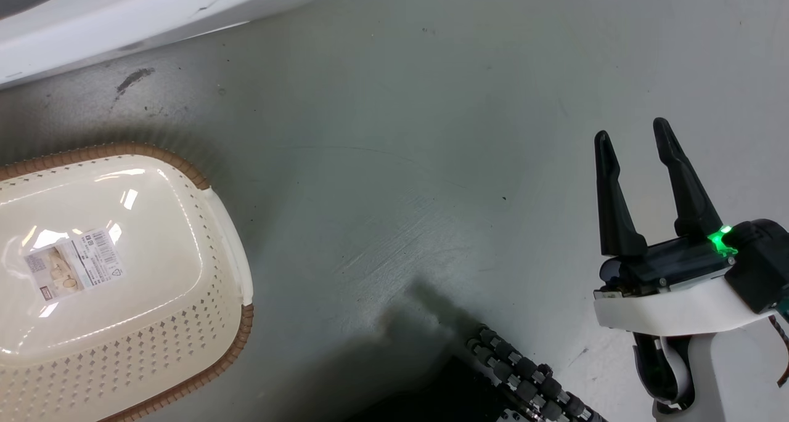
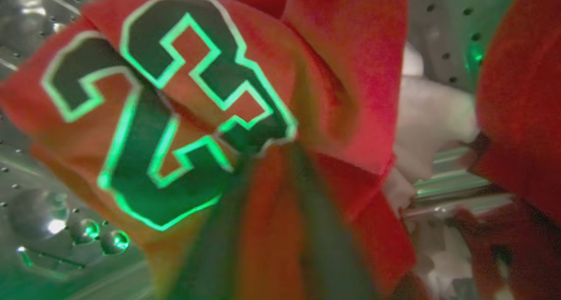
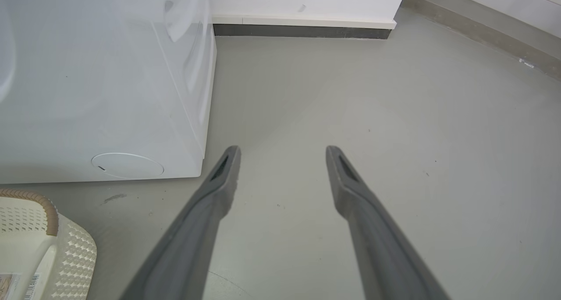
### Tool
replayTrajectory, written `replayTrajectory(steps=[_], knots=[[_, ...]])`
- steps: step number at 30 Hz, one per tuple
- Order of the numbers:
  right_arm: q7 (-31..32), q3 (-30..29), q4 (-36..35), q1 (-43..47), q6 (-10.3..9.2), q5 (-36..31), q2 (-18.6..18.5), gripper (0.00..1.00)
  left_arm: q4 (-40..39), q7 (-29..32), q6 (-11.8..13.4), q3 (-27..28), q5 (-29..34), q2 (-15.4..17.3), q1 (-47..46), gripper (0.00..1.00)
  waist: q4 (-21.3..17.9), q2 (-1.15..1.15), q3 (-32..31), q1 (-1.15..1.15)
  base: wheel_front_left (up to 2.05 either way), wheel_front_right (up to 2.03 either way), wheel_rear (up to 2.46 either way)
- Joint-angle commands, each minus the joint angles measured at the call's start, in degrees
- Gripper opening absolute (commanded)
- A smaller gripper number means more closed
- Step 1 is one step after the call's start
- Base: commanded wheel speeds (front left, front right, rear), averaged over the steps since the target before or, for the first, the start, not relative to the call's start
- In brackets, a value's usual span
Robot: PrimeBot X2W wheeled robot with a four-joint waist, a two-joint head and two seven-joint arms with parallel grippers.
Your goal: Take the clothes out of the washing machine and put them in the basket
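In the left wrist view a red jersey (image 2: 333, 72) with a black "23" hangs bunched close to the camera, inside the perforated steel drum (image 2: 442, 24) of the washing machine. My left gripper (image 2: 267, 149) is shut on that jersey, its fingers meeting where the cloth gathers. Another red garment (image 2: 521, 94) lies at the right of the drum. The cream basket (image 1: 154, 348) sits on the floor at the left with only a label inside. My right gripper (image 1: 631, 131) hangs open over bare floor, well right of the basket.
The washing machine's white body (image 3: 87, 94) stands at the left, with the basket's corner (image 3: 74, 252) just in front of it. A white cloth (image 2: 429, 116) lies in the drum. A wall's dark baseboard (image 3: 302, 30) runs behind. My wheeled base (image 1: 530, 373) shows at the bottom.
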Motion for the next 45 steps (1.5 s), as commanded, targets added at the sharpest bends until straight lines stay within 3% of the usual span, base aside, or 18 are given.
replayTrajectory(steps=[1,7,14,15,34,40,45], knots=[[-0.10,-0.08,-0.36,-0.29,-0.06,-0.08,0.09,1.00,0.31,-0.72,0.09,-0.01,-0.02,0.41,-0.73,0.00,-0.02,0.00,-0.07,0.00,0.00,0.00,0.00],[-0.10,0.77,-0.30,-1.97,-0.06,-0.45,0.09,1.00,0.80,-7.61,1.09,1.03,-0.51,0.26,-0.67,0.00,-0.46,0.00,-1.25,0.00,0.00,0.00,0.00],[-0.10,-2.69,0.72,-2.40,-0.06,-2.21,0.08,1.00,2.92,-23.27,2.42,2.38,-2.51,-2.57,5.37,0.00,2.49,0.00,-6.70,0.00,0.00,0.00,0.00],[-0.10,-2.69,0.72,-2.40,-0.06,-2.21,0.08,1.00,2.92,-23.27,2.42,2.38,-2.51,-2.57,5.37,0.00,2.49,0.00,-6.70,0.00,0.00,0.00,0.00],[-0.10,-8.08,3.95,1.51,-0.06,-11.75,0.04,1.00,10.82,-64.32,4.15,5.70,-10.96,-18.40,32.36,0.00,14.79,0.00,-27.71,0.00,0.00,0.00,0.00],[-0.10,-8.79,4.83,3.40,-0.06,-13.65,0.04,1.00,7.72,-68.14,5.78,6.28,-10.43,-22.09,39.52,0.00,18.35,0.00,-33.19,0.00,0.00,0.00,0.00],[-0.10,-8.94,5.34,4.73,-0.06,-15.01,0.02,1.00,-4.03,-68.34,9.06,11.25,-7.60,-22.78,46.85,0.00,20.91,0.00,-36.96,0.00,0.00,0.00,0.00]])
